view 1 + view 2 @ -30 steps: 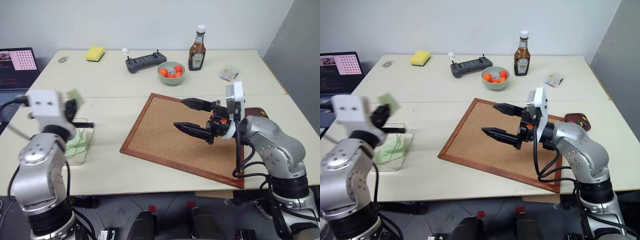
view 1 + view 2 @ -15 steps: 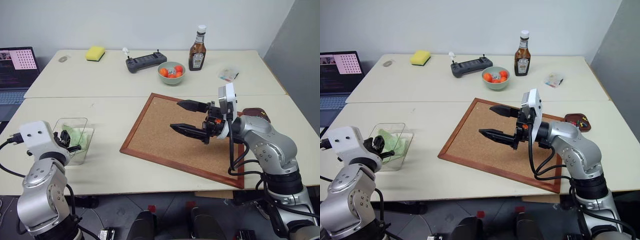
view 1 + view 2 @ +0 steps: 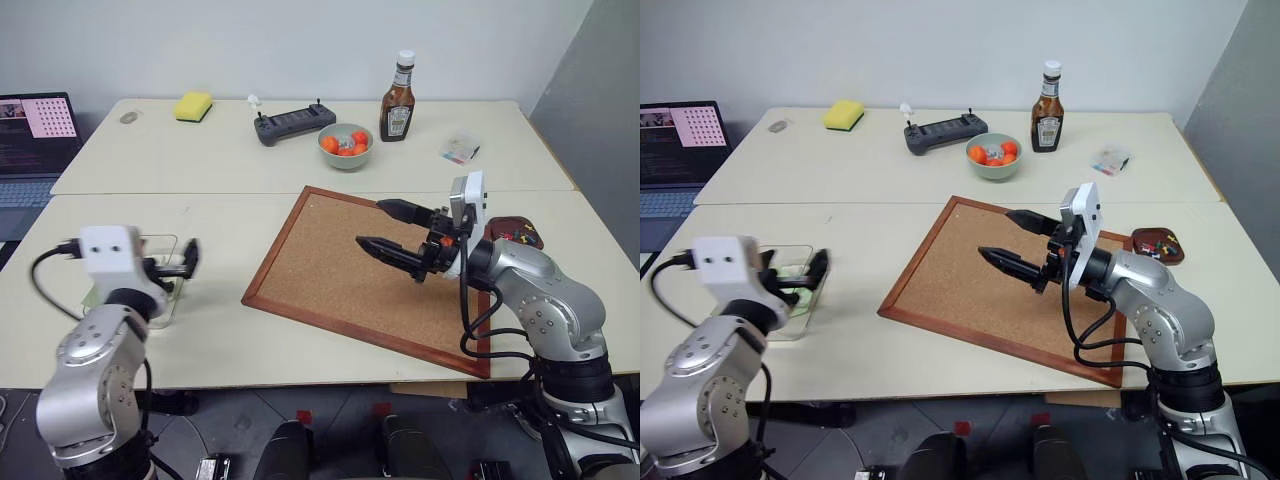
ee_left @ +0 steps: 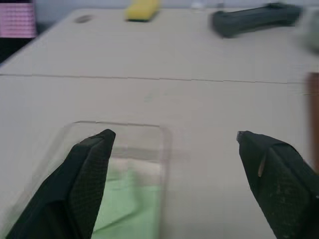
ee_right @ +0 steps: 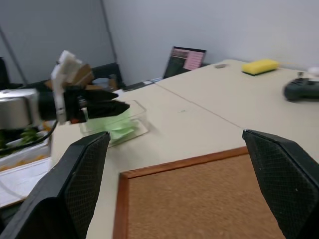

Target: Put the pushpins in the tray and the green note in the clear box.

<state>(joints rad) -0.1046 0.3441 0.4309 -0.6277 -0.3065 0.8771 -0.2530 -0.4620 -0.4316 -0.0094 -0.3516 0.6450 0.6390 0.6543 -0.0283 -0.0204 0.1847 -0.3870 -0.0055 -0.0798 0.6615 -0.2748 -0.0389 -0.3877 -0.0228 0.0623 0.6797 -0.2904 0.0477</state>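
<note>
The note (image 4: 127, 206) lies inside the box (image 4: 164, 144), a light, limp slip that likely slides on smooth plastic; it would best be pinched at a free edge, lightly, to avoid creasing. The left gripper (image 4: 174, 164) hangs over the box, jaws wide and empty. The right gripper (image 3: 392, 228) hovers over the cork board (image 3: 330, 270), jaws wide, holding nothing. The pins (image 3: 1157, 243) seem to sit in the tray (image 3: 1145, 252) as small coloured specks; hard, tiny and sharp, they want a fingertip pinch on the heads.

Green note (image 4: 130, 204) in clear box (image 4: 164, 144)
</note>
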